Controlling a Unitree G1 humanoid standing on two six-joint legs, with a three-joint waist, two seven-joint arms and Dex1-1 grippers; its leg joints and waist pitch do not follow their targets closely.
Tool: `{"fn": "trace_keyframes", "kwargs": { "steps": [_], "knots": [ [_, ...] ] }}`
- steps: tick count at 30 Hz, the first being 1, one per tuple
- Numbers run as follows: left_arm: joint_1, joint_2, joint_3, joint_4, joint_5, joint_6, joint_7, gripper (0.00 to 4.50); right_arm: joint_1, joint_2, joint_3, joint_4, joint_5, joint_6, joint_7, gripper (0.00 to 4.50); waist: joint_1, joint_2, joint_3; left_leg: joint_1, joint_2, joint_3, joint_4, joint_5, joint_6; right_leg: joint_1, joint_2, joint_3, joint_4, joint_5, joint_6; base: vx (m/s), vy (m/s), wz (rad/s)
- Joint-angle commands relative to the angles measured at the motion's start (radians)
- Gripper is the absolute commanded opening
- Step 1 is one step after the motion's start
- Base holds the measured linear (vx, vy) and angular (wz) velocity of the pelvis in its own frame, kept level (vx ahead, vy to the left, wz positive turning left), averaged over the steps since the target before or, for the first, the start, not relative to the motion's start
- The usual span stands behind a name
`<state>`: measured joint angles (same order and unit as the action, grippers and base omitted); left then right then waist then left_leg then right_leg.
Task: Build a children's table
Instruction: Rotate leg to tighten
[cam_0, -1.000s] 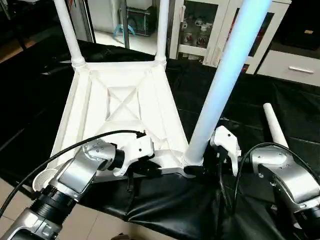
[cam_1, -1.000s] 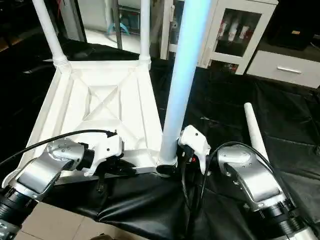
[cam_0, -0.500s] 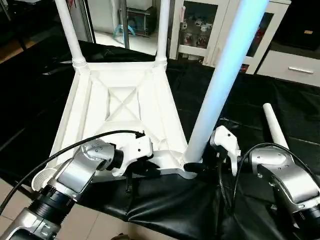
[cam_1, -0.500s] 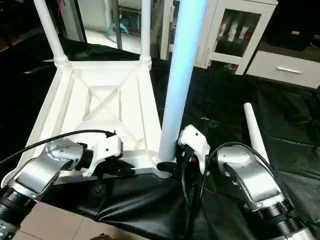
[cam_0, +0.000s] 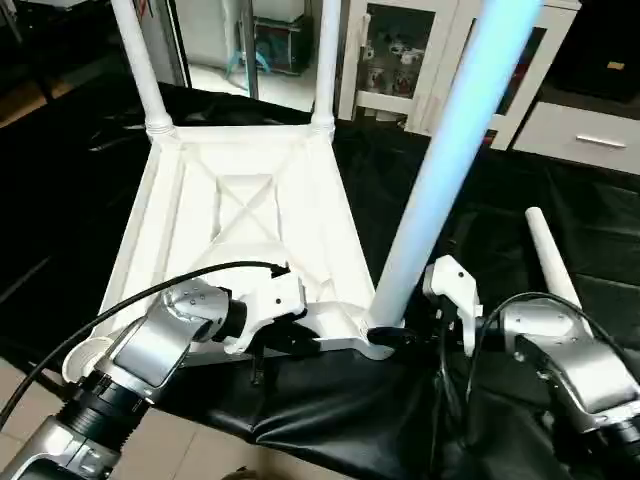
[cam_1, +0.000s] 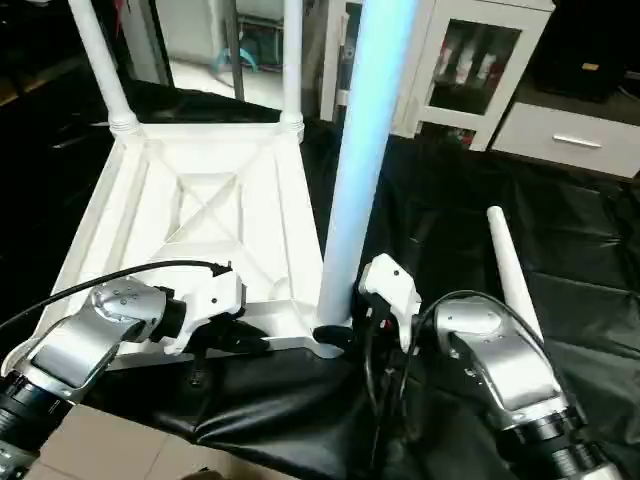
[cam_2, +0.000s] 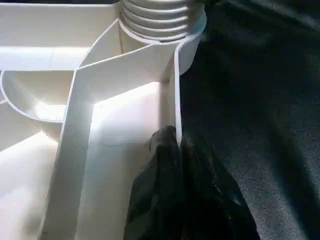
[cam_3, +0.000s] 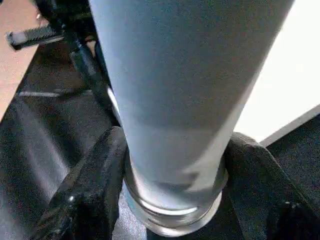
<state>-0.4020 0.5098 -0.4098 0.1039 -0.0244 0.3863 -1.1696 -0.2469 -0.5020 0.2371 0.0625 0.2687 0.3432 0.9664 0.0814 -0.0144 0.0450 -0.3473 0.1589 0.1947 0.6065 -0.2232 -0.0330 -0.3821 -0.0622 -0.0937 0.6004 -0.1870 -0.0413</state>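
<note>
A white plastic tabletop (cam_0: 240, 220) lies upside down on a black-covered work table (cam_0: 560, 190), its X-ribbed underside facing up. Two white legs (cam_0: 140, 60) stand upright in the far corner sockets, at about eleven and one o'clock from the tabletop's centre. A third leg (cam_0: 440, 190) rises from the near right corner socket, at about five o'clock, leaning slightly to the right. A fourth leg (cam_0: 550, 255) lies loose on the black cover at about three o'clock, well apart from the tabletop.

The left arm reaches in from seven o'clock, its silver forearm angled up and to the right, wrist bent toward the tabletop's near edge. The left gripper (cam_0: 290, 340) has its black fingers (cam_2: 170, 190) pinched closed on the thin upright wall of the tabletop's near rim, one finger on each side, close to the ribbed base of the third leg.

The right arm comes in from five o'clock, forearm pointing toward the third leg's base, wrist turned inward. The right gripper (cam_3: 172, 195) straddles the bottom of that leg, one black finger (cam_3: 90, 190) on each side just above the socket collar, the pads close against the tube. Whether they press it or only flank it cannot be told.
</note>
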Motion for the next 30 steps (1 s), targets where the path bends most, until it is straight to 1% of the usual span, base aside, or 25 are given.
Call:
{"fn": "trace_keyframes", "kwargs": {
  "steps": [1, 2, 3, 4, 5, 6, 7, 8, 9, 10, 11, 12, 13, 14, 15, 17, 18, 19, 20, 21, 22, 23, 25, 26, 30],
  "knots": [
    [0.001, -0.028, -0.012, -0.029, -0.027, 0.002, -0.009, 0.0, -0.003, 0.033, -0.017, 0.111, -0.052, 0.045, -0.13, 2.54, -0.008, 0.014, -0.047, 0.011, 0.088, -0.044, -0.081, -0.199, 0.006, 0.042, -0.111, 0.072, -0.078, -0.267, -0.193, 0.0, 0.0, 0.0],
    [0.0, -0.036, -0.008, -0.021, -0.027, 0.008, 0.002, 0.0, -0.006, 0.048, -0.024, 0.127, -0.056, 0.049, -0.157, 2.54, -0.015, 0.013, -0.043, 0.012, 0.087, -0.047, -0.083, -0.235, -0.008, 0.042, -0.112, 0.071, -0.088, -0.339, -0.171, 0.0, 0.0, 0.0],
    [-0.003, -0.047, -0.003, -0.009, -0.026, 0.013, 0.018, 0.0, -0.011, 0.07, -0.035, 0.147, -0.055, 0.057, -0.189, 2.54, -0.019, 0.012, -0.042, 0.013, 0.085, -0.048, -0.083, -0.25, -0.014, 0.042, -0.111, 0.07, -0.09, -0.366, -0.162, 0.0, 0.0, 0.0],
    [-0.007, -0.065, 0.004, 0.007, -0.023, 0.017, 0.044, 0.0, -0.016, 0.098, -0.05, 0.167, -0.05, 0.068, -0.227, 2.54, -0.029, 0.01, -0.04, 0.015, 0.084, -0.051, -0.085, -0.28, -0.024, 0.04, -0.11, 0.068, -0.095, -0.408, -0.147, 0.0, 0.0, 0.0],
    [-0.02, -0.114, 0.028, 0.046, -0.022, 0.05, 0.114, 0.0, -0.033, 0.159, -0.07, 0.216, -0.056, 0.075, -0.314, 2.54, -0.042, 0.014, -0.033, 0.019, 0.082, -0.054, -0.088, -0.33, -0.031, 0.034, -0.106, 0.062, -0.103, -0.478, -0.128, 0.0, 0.0, 0.0],
    [-0.024, -0.126, 0.033, 0.055, -0.02, 0.057, 0.131, 0.0, -0.039, 0.172, -0.072, 0.23, -0.061, 0.073, -0.335, 2.54, -0.047, 0.014, -0.032, 0.024, 0.081, -0.057, -0.086, -0.359, -0.037, 0.03, -0.108, 0.058, -0.11, -0.527, -0.114, -0.055, 0.004, -0.08],
    [-0.029, -0.14, 0.038, 0.066, -0.018, 0.066, 0.152, 0.0, -0.046, 0.187, -0.074, 0.247, -0.067, 0.071, -0.358, 2.54, -0.058, 0.014, -0.034, 0.027, 0.077, -0.063, -0.082, -0.392, -0.046, 0.032, -0.112, 0.051, -0.12, -0.588, -0.086, 0.0, 0.0, 0.0],
    [-0.044, -0.18, 0.049, 0.091, -0.011, 0.098, 0.207, 0.0, -0.076, 0.238, -0.086, 0.31, -0.088, 0.06, -0.447, 2.54, -0.066, 0.015, -0.035, 0.019, 0.076, -0.07, -0.085, -0.393, -0.045, 0.04, -0.112, 0.047, -0.121, -0.595, -0.069, 0.0, 0.0, 0.0],
    [-0.051, -0.194, 0.052, 0.098, -0.009, 0.11, 0.225, 0.0, -0.089, 0.257, -0.092, 0.335, -0.095, 0.056, -0.48, 2.54, -0.071, 0.018, -0.033, 0.018, 0.077, -0.073, -0.087, -0.407, -0.048, 0.039, -0.11, 0.042, -0.122, -0.603, -0.063, 0.0, 0.0, 0.0],
    [-0.062, -0.22, 0.06, 0.107, -0.002, 0.134, 0.265, 0.0, -0.109, 0.284, -0.097, 0.37, -0.103, 0.053, -0.524, 2.54, -0.083, 0.018, -0.034, 0.017, 0.077, -0.081, -0.087, -0.435, -0.054, 0.04, -0.113, 0.032, -0.128, -0.619, -0.049, 0.0, 0.0, 0.0],
    [-0.069, -0.237, 0.065, 0.113, 0.003, 0.151, 0.293, 0.0, -0.123, 0.303, -0.101, 0.394, -0.108, 0.05, -0.553, 2.53, -0.091, 0.024, -0.04, 0.019, 0.079, -0.086, -0.086, -0.442, -0.055, 0.045, -0.117, 0.029, -0.131, -0.583, -0.053, 0.0, 0.0, 0.0],
    [-0.084, -0.269, 0.08, 0.125, 0.006, 0.183, 0.34, 0.0, -0.147, 0.333, -0.107, 0.433, -0.115, 0.045, -0.603, 2.53, -0.095, 0.026, -0.039, 0.015, 0.08, -0.09, -0.089, -0.44, -0.053, 0.048, -0.116, 0.027, -0.129, -0.549, -0.061, 0.0, 0.0, 0.0],
    [-0.095, -0.291, 0.09, 0.135, 0.008, 0.204, 0.372, 0.0, -0.164, 0.355, -0.112, 0.462, -0.119, 0.04, -0.64, 2.53, -0.106, 0.025, -0.034, 0.009, 0.081, -0.092, -0.093, -0.463, -0.052, 0.046, -0.111, 0.022, -0.129, -0.531, -0.065, 0.0, 0.0, 0.0],
    [-0.103, -0.307, 0.099, 0.143, 0.01, 0.218, 0.396, 0.0, -0.177, 0.369, -0.113, 0.483, -0.124, 0.035, -0.661, 2.53, -0.109, 0.024, -0.036, 0.02, 0.077, -0.09, -0.088, -0.483, -0.052, 0.041, -0.114, 0.019, -0.136, -0.552, -0.061, 0.0, 0.0, 0.0],
    [-0.122, -0.343, 0.117, 0.166, 0.025, 0.241, 0.459, 0.0, -0.205, 0.403, -0.124, 0.528, -0.133, 0.028, -0.723, 2.53, -0.111, 0.022, -0.036, 0.023, 0.075, -0.088, -0.085, -0.481, -0.049, 0.038, -0.115, 0.021, -0.138, -0.557, -0.061, 0.0, 0.0, 0.0],
    [-0.152, -0.397, 0.152, 0.204, 0.046, 0.264, 0.563, 0.0, -0.247, 0.454, -0.145, 0.594, -0.142, 0.02, -0.826, 2.53, -0.119, 0.025, -0.036, 0.021, 0.075, -0.09, -0.084, -0.471, -0.047, 0.037, -0.115, 0.016, -0.139, -0.555, -0.064, 0.0, 0.0, 0.0],
    [-0.156, -0.404, 0.157, 0.209, 0.047, 0.266, 0.576, 0.0, -0.252, 0.461, -0.148, 0.603, -0.143, 0.017, -0.837, 2.53, -0.122, 0.025, -0.036, 0.02, 0.075, -0.089, -0.086, -0.473, -0.046, 0.038, -0.113, 0.016, -0.138, -0.543, -0.065, 0.0, 0.0, 0.0],
    [-0.178, -0.442, 0.187, 0.243, 0.053, 0.266, 0.657, 0.0, -0.286, 0.501, -0.164, 0.657, -0.145, 0.003, -0.9, 2.53, -0.126, 0.027, -0.039, 0.019, 0.076, -0.089, -0.087, -0.475, -0.046, 0.037, -0.114, 0.018, -0.134, -0.509, -0.075, 0.0, 0.0, 0.0],
    [-0.191, -0.458, 0.198, 0.263, 0.059, 0.265, 0.699, 0.0, -0.307, 0.522, -0.178, 0.692, -0.145, -0.005, -0.938, 2.53, -0.128, 0.019, -0.038, 0.018, 0.076, -0.09, -0.088, -0.477, -0.041, 0.038, -0.114, 0.017, -0.135, -0.496, -0.078, 0.0, 0.0, 0.0],
    [-0.193, -0.46, 0.199, 0.266, 0.06, 0.265, 0.704, 0.0, -0.311, 0.525, -0.18, 0.697, -0.145, -0.006, -0.943, 2.53, -0.13, 0.023, -0.04, 0.02, 0.074, -0.087, -0.086, -0.473, -0.039, 0.035, -0.114, 0.021, -0.132, -0.485, -0.084, 0.0, 0.0, 0.0],
    [-0.198, -0.461, 0.201, 0.276, 0.064, 0.257, 0.718, 0.0, -0.319, 0.531, -0.179, 0.708, -0.148, -0.018, -0.951, 2.53, -0.128, 0.023, -0.04, 0.02, 0.074, -0.085, -0.086, -0.464, -0.035, 0.034, -0.116, 0.025, -0.132, -0.465, -0.093, 0.0, 0.0, 0.0],
    [-0.204, -0.46, 0.203, 0.288, 0.071, 0.252, 0.734, 0.0, -0.336, 0.543, -0.188, 0.729, -0.145, -0.043, -0.956, 2.52, -0.128, 0.017, -0.041, 0.013, 0.074, -0.082, -0.087, -0.438, -0.028, 0.036, -0.118, 0.031, -0.128, -0.44, -0.106, 0.0, 0.0, 0.0],
    [-0.204, -0.457, 0.203, 0.289, 0.073, 0.251, 0.735, 0.0, -0.343, 0.548, -0.194, 0.735, -0.138, -0.053, -0.949, 2.52, -0.123, 0.02, -0.043, 0.008, 0.076, -0.078, -0.089, -0.386, -0.017, 0.04, -0.12, 0.038, -0.119, -0.386, -0.126, 0.0, 0.0, 0.0],
    [-0.201, -0.453, 0.202, 0.284, 0.076, 0.255, 0.732, 0.0, -0.351, 0.552, -0.198, 0.745, -0.132, -0.071, -0.935, 2.52, -0.122, 0.019, -0.044, 0.005, 0.077, -0.076, -0.089, -0.36, -0.01, 0.042, -0.119, 0.04, -0.114, -0.361, -0.138, 0.0, 0.0, 0.0],
    [-0.184, -0.426, 0.187, 0.26, 0.084, 0.257, 0.709, 0.0, -0.379, 0.562, -0.227, 0.757, -0.113, -0.158, -0.87, 2.52, -0.117, 0.016, -0.049, 0.0, 0.078, -0.069, -0.085, -0.292, 0.01, 0.047, -0.125, 0.045, -0.109, -0.329, -0.158, 0.0, 0.0, 0.0]
  ]
}}
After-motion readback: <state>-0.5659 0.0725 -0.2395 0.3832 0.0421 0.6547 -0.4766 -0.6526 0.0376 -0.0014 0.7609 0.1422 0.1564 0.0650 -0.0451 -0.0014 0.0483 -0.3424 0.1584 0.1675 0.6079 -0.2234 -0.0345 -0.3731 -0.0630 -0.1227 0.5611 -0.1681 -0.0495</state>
